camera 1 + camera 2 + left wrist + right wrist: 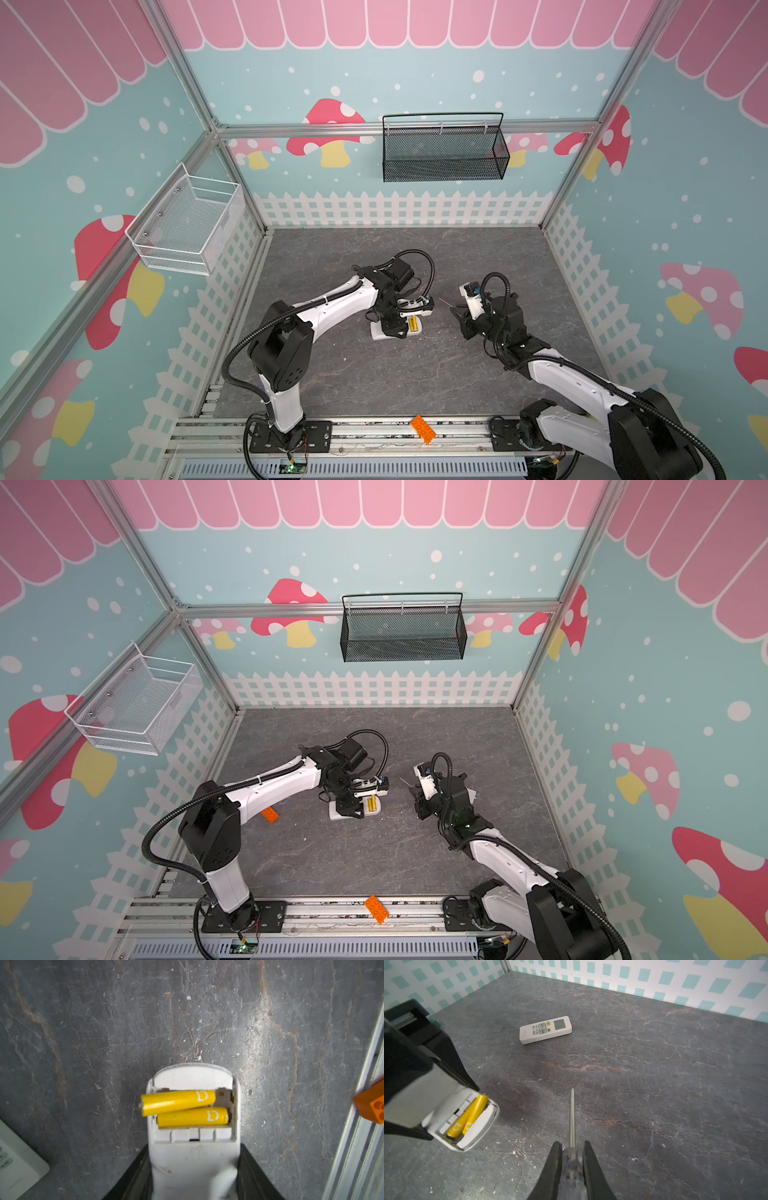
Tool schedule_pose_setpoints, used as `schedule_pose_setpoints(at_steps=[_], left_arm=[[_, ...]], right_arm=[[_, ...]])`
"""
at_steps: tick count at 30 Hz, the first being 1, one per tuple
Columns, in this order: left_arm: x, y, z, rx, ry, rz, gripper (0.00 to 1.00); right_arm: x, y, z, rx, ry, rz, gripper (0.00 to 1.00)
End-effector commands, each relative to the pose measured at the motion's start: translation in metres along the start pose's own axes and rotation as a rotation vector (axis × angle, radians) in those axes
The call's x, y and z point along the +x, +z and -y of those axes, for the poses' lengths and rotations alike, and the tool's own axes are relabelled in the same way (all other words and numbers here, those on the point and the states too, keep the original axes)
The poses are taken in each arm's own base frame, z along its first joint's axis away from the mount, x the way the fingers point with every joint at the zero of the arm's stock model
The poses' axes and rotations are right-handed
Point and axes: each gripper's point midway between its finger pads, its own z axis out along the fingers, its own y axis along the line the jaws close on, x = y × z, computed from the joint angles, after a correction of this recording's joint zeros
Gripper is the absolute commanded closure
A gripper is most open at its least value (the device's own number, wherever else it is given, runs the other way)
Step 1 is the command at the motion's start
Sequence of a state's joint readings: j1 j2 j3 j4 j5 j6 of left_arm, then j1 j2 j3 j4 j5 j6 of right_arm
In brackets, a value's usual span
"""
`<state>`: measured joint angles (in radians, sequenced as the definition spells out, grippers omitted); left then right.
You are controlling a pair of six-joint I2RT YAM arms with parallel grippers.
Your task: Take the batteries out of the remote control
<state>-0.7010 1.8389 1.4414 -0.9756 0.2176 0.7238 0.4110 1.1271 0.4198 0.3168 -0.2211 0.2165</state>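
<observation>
The left gripper (194, 1159) clamps the remote (193, 1076) by its sides, jaws about half open, mid-worktop (654, 1064) and clear of every edge. Its bay lies open with both yellow batteries (193, 1116) inside, one tilted, an end poking past the side wall. The right gripper (572, 1153) is closed tight on the screwdriver (572, 1118), tip near the remote but apart. Prying seems in hand; next the tip should slip under the tilted battery and lever it free
</observation>
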Motion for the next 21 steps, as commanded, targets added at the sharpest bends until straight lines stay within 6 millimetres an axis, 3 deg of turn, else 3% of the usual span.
schedule_pose_setpoints(at_steps=[1,13,21], left_arm=[[0.024,0.007,-0.002,-0.016,0.048,-0.152,0.66],[0.041,-0.012,-0.046,-0.195,0.218,-0.409,0.66],[0.03,-0.014,-0.101,-0.447,0.26,-0.492,0.75]], right_arm=[[0.001,0.005,-0.008,-0.072,0.149,0.022,1.0],[0.022,0.012,-0.033,-0.24,0.249,-0.014,1.0],[0.022,0.03,-0.034,-0.287,0.292,-0.006,1.0]])
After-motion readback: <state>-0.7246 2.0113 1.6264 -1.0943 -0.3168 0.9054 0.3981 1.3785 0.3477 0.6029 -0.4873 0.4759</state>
